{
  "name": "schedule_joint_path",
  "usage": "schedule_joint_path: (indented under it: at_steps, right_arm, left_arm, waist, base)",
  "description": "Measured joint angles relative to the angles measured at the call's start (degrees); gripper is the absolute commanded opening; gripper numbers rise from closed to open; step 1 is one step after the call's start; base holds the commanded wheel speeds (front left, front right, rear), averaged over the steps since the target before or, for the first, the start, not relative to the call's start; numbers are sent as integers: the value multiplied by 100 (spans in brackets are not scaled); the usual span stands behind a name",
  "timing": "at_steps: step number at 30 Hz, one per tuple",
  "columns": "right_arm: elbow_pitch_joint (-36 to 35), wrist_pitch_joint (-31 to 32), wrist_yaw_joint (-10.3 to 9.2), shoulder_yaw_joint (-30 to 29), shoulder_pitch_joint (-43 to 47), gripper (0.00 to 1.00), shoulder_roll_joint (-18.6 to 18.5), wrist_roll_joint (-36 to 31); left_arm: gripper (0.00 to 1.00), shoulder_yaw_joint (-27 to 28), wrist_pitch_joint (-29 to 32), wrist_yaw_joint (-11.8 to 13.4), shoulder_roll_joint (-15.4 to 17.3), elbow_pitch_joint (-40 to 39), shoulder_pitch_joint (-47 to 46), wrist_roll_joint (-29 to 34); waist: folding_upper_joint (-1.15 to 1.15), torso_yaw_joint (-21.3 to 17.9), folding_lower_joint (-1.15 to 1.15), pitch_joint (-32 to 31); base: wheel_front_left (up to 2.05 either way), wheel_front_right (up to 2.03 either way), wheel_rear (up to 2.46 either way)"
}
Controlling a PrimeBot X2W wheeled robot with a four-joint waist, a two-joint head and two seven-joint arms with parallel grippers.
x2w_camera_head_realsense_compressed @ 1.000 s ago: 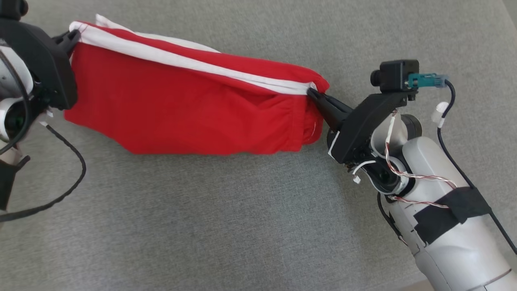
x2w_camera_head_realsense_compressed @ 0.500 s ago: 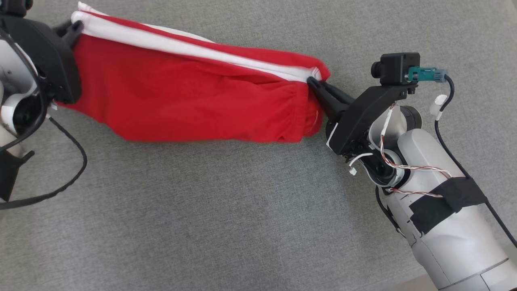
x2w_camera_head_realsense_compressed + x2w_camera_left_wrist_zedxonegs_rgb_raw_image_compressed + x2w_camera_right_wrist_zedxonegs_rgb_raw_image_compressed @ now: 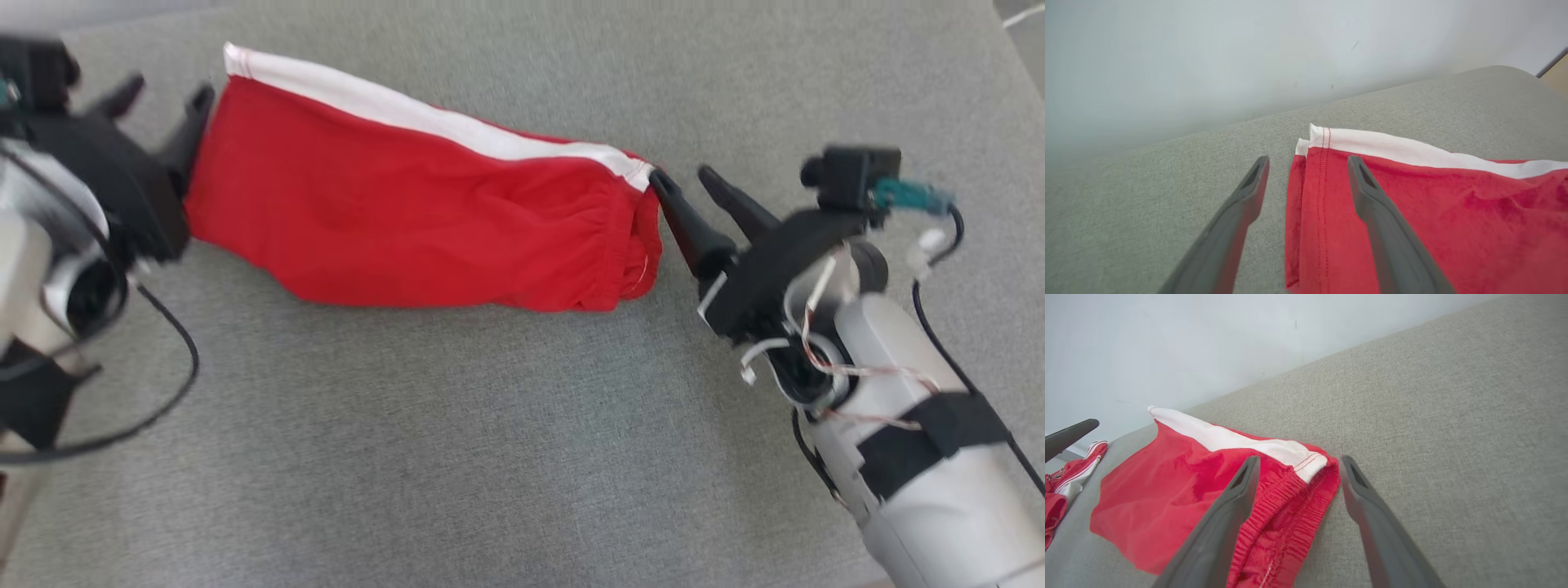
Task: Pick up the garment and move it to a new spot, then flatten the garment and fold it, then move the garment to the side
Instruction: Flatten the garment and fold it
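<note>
Red garment lies blurred overhead; left tool and right tool gape empty at its ends.

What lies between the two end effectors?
In the head view, the red garment lies on the grey surface, spanning from the open left end effector to the open right end effector.

garment: I see it lying on the upholstered surface, stretched left to right, toward the far edge.
left gripper: at the garment's left end, just beside it.
right gripper: at its right end, corner between the fingers.
second garment: past the left end, apart.
</note>
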Motion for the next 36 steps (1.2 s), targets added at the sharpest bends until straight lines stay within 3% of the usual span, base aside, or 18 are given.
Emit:
schedule_joint_path:
  at_steps: [14,36]
  right_arm:
    - [-470,-324,34,124,867,100,-67,-181]
    - [-678,-421,-353,521,1053,100,-2,-684]
  left_arm:
    - [100,-33,-595,0,-49,-175,1007,-739]
    - [100,-163,-548,0,-310,197,1212,-1149]
  waist:
    - [-1,281,-1,-433]
    - [0,162,1,-77]
  base:
    - [0,0,0]
    - [0,0,0]
